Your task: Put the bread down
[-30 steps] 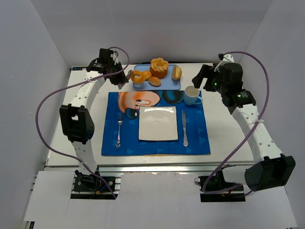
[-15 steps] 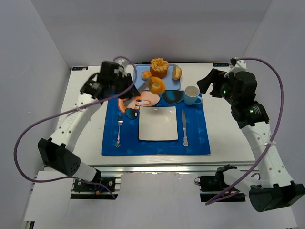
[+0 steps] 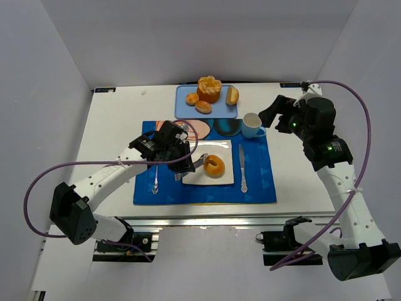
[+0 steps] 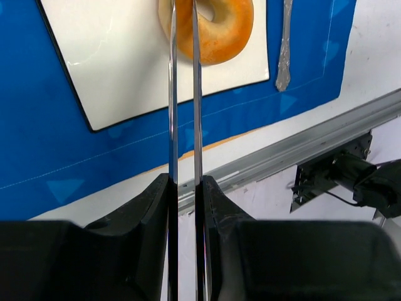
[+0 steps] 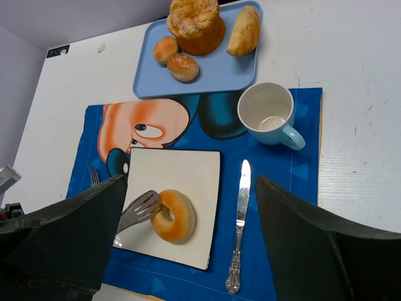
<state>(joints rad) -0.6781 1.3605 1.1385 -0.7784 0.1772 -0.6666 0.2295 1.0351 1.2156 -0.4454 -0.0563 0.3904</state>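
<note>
Bagel held tilted on right half of white plate, roughly mid-worktop, bit toward near edge. Left gripper reaching in from left, thin fingers pinched tight on bagel's left rim. Plate sits on blue placemat; knife just right of plate, fork left. Right gripper hovering near right edge beside mug, jaws spread wide, holding nothing.
</note>
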